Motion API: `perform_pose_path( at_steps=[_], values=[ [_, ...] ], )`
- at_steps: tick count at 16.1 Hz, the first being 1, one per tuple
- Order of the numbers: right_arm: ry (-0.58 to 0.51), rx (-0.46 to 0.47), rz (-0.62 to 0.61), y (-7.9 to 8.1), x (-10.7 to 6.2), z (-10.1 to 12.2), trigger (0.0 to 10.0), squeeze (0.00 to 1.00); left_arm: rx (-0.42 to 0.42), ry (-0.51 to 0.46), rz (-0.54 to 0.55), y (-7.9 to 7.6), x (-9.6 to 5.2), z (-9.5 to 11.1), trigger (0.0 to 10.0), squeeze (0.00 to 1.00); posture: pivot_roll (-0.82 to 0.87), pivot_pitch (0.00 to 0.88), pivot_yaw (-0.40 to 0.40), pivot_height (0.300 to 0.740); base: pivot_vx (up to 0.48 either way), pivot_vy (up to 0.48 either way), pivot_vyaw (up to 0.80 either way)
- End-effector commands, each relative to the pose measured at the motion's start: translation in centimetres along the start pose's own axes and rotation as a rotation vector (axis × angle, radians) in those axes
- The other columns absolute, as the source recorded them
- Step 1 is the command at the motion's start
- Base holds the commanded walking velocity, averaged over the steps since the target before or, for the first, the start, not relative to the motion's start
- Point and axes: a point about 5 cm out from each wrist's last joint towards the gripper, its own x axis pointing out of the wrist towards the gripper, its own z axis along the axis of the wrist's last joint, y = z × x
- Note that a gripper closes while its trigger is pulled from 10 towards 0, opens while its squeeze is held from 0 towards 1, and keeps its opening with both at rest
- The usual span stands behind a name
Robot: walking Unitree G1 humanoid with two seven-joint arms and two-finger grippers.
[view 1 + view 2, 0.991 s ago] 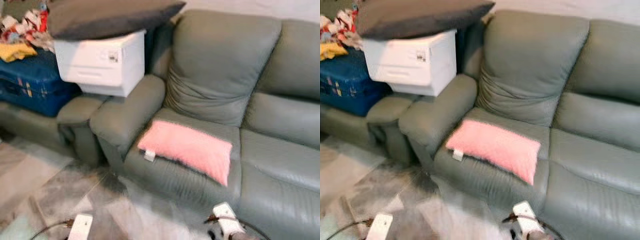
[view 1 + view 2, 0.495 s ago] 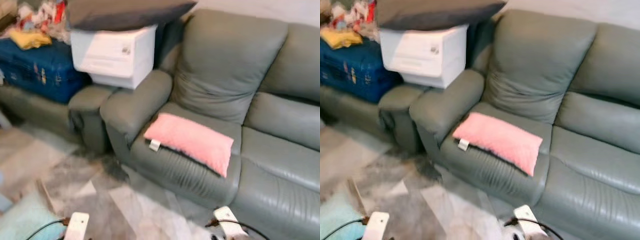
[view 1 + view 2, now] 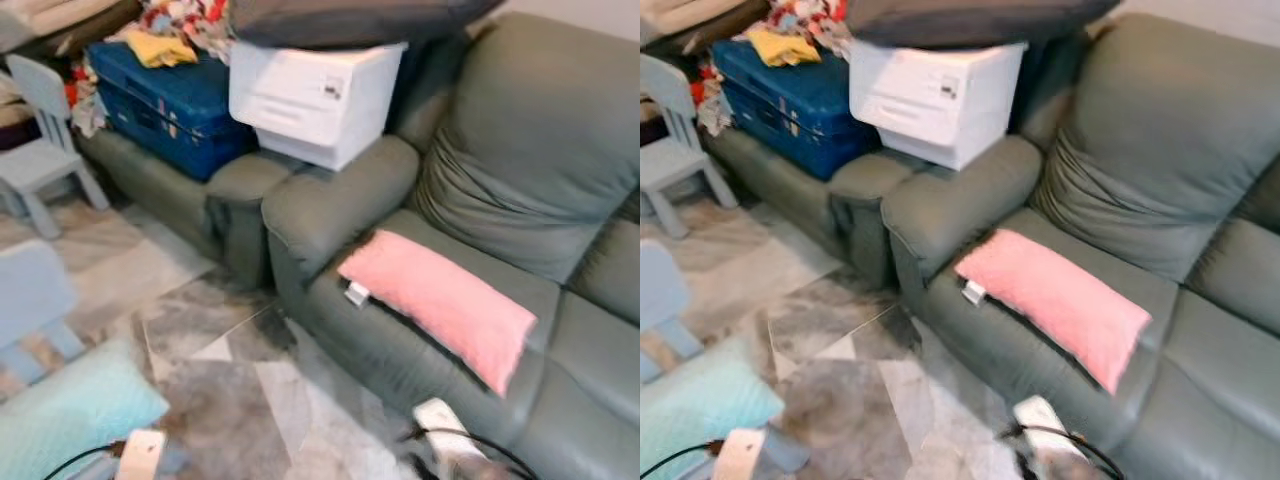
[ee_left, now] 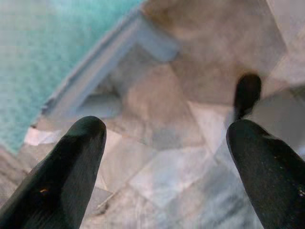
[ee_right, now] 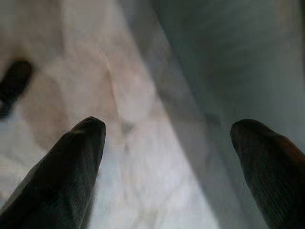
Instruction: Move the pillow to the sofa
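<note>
A pink pillow point(image 3: 440, 305) lies flat on the left seat of the grey-green sofa point(image 3: 520, 150), close to the armrest point(image 3: 330, 195), with a white tag at its near corner. A teal pillow point(image 3: 65, 420) lies low at the near left, over the floor, and appears as a teal surface point(image 4: 43, 57) in the left wrist view. Both arms hang low, their white wrists at the bottom edge. My left gripper point(image 4: 167, 143) is open above the marble floor beside the teal pillow. My right gripper point(image 5: 167, 138) is open over the floor at the sofa's base.
A white drawer box point(image 3: 315, 95) with a dark grey cushion point(image 3: 350, 20) on top sits beside the armrest, on a second sofa with a blue suitcase point(image 3: 165, 100) and clothes. Small pale-blue chairs point(image 3: 40, 140) stand at the left. Cables run at my wrists.
The whole picture has shifted right, so the camera turned left. The chairs and the teal pillow have come into view. The pink pillow has stayed put on the seat.
</note>
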Motion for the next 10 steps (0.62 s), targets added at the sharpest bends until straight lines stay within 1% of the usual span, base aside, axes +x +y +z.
perform_pose_path(
  at_steps=[1, 7, 10],
  values=[
    [0.044, -0.003, -0.015, -0.57, -0.24, -1.36, 10.0, 0.00, 0.000, -0.014, -0.020, -0.40, 0.01, 0.27, 10.0, 0.00, 0.11, 0.000, -0.030, 0.740, 0.000, 0.000, 0.80],
    [0.047, -0.009, -0.012, -0.57, -0.23, -1.30, 10.0, 0.00, -0.004, -0.012, -0.027, -0.39, 0.01, 0.24, 10.0, 0.00, 0.11, 0.000, -0.030, 0.740, 0.000, 0.000, 0.80],
    [0.049, -0.017, -0.010, -0.55, -0.23, -1.29, 10.0, 0.00, 0.001, -0.018, -0.032, -0.53, 0.03, 0.59, 10.0, 0.00, 0.11, 0.000, -0.029, 0.740, 0.000, 0.000, 0.69]
  ],
)
